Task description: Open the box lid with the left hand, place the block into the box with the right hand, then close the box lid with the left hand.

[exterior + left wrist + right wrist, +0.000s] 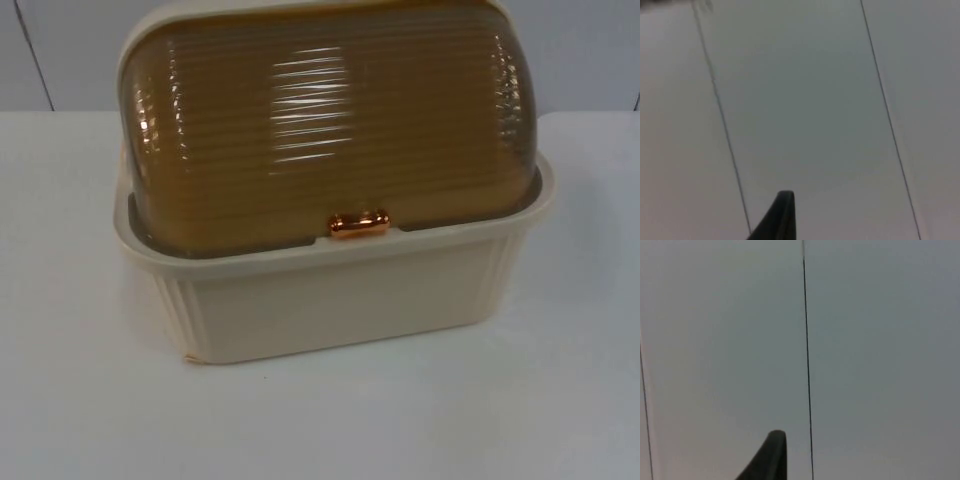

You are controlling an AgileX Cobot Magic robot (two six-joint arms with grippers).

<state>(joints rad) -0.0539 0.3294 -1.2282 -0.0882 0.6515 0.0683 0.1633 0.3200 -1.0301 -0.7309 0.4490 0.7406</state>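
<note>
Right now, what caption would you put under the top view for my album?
A cream box with its ribbed amber lid shut and copper handle in front, on the white table.

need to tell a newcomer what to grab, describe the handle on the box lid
On the white table stands a cream box with a ribbed amber lid, shut. At the lid's front edge sits the handle, a small shiny copper-coloured bar, the only metallic part.

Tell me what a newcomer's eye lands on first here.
A big cream box fills the middle of the white table, its ribbed amber dome lid shut. A shiny copper handle sits at the lid's front edge. Both wrist views face the grey partition wall, a black fingertip of each tool before it.
</note>
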